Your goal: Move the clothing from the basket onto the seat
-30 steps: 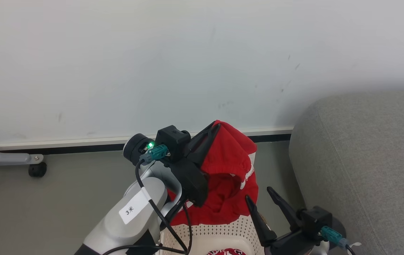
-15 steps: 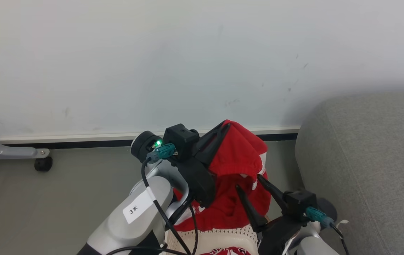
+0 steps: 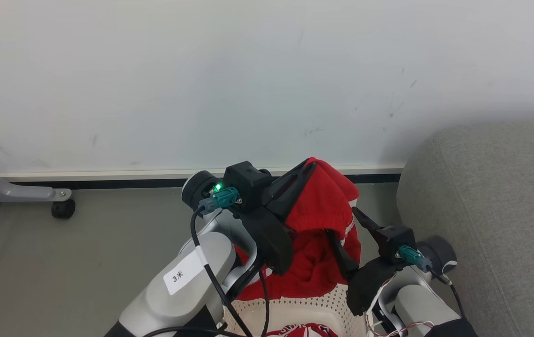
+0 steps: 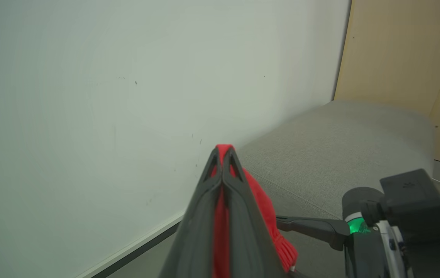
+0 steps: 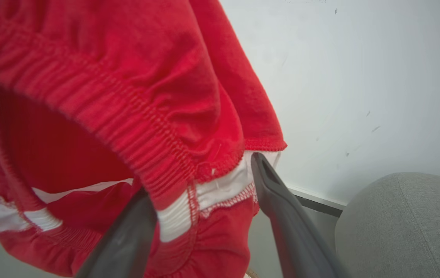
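Left gripper (image 3: pixel 310 166): pinched tight on red shorts (image 3: pixel 323 206), held above basket (image 3: pixel 295 306). Right gripper (image 3: pixel 344 223): spread wide, fingers straddling the shorts' white-trimmed edge, not gripping.

**Tally of what is on view**

There are 2 red garments: 1 pair of shorts (image 3: pixel 323 206) and 1 red-and-white piece (image 3: pixel 302 331). There is 1 basket (image 3: pixel 295 309) and 1 sofa (image 3: pixel 492 210). The grippers number 2, left gripper (image 3: pixel 309 166) and right gripper (image 3: pixel 342 223), each with 2 dark fingers (image 5: pixel 281 208), 4 altogether. Also 2 teal plugs (image 3: pixel 224 197) (image 3: pixel 407 255) and 1 black caster (image 3: pixel 63 209).
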Controlling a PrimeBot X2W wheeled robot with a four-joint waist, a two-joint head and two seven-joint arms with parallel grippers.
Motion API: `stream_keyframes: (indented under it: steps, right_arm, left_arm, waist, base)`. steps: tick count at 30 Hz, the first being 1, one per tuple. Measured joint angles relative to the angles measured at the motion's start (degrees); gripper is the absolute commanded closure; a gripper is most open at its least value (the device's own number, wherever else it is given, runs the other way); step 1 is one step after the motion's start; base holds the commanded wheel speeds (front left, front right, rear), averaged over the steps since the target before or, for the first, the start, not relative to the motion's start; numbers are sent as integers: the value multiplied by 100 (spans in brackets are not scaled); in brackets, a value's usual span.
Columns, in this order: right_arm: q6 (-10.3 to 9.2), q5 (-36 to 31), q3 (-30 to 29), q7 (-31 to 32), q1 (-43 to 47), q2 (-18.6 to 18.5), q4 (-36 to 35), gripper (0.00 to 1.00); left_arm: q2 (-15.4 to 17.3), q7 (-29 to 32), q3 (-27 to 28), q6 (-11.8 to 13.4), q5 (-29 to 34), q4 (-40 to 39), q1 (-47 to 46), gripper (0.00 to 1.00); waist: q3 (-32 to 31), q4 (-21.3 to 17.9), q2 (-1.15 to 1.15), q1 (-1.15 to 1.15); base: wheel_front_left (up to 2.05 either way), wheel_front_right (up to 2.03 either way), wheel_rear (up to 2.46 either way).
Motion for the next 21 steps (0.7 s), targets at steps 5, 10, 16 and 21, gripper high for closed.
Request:
stream_keyframes:
  steps: [5, 10, 16, 21]
  right_arm:
    - [-5, 112, 98, -1, -129, -1, 124, 90]
    - [35, 260, 179, -1, -129, -1, 182, 100]
    - [105, 405, 216, -1, -126, 0, 189, 100]
    - [130, 459, 97, -2, -126, 0, 183, 100]
  left_arm:
    - [0, 25, -14, 0, -20, -32, -2, 100]
    - [0, 43, -9, 0, -73, -20, 0, 100]
    - [94, 42, 56, 29, -99, -2, 41, 100]
    - [147, 31, 152, 111, -137, 88, 231, 0]
  waist:
    - [16, 21, 0, 0]
    - [32, 19, 0, 0]
    - [50, -45, 0, 0]
    - [67, -158, 0, 0]
  base:
    - [0, 0, 0]
    - [0, 0, 0]
    - [0, 0, 0]
    - [0, 0, 0]
